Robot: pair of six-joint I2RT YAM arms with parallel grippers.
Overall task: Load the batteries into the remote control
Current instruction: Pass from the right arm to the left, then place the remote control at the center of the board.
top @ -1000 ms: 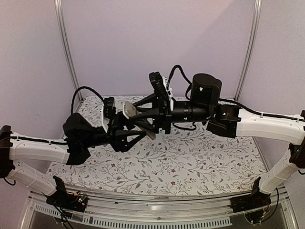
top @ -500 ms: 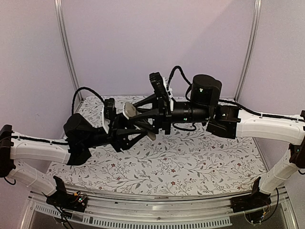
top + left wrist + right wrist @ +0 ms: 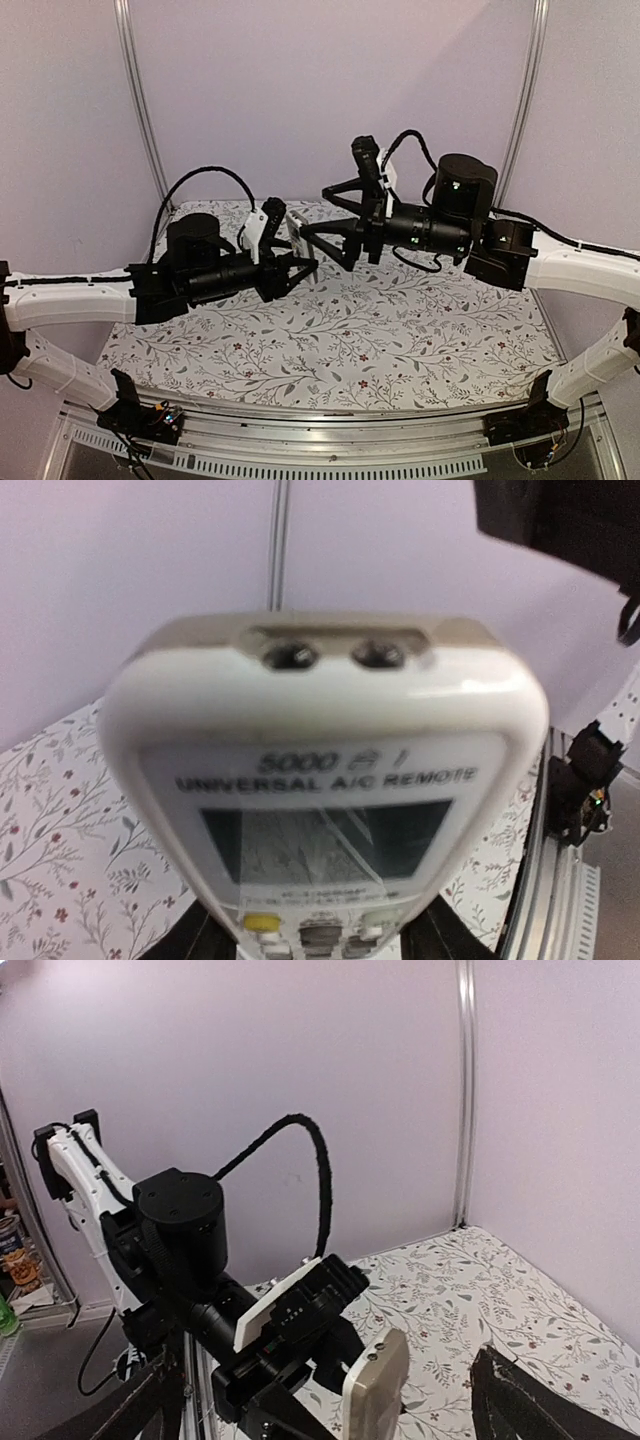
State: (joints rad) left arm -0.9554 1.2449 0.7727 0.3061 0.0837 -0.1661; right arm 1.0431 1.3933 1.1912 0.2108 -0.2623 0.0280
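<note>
Reaching inward, level above the floral-patterned counter (image 3: 400, 330), clamping the slim white plastic remote control (image 3: 296, 230) aloft in the left jaws, right jaws spread wide around its far end.

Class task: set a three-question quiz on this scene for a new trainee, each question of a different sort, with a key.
1. Short answer: which hand holds the slim white-fronted, tan-backed remote control above the floral-printed tablecloth?
2. True or false: the right hand is shut on the remote control.
3. Multiple choice: in the left wrist view, the remote control shows
A. its display and buttons
B. only its tan back
C. a recess filled with cells

Key
1. The left hand.
2. False: its jaws stand open.
3. A.
</note>
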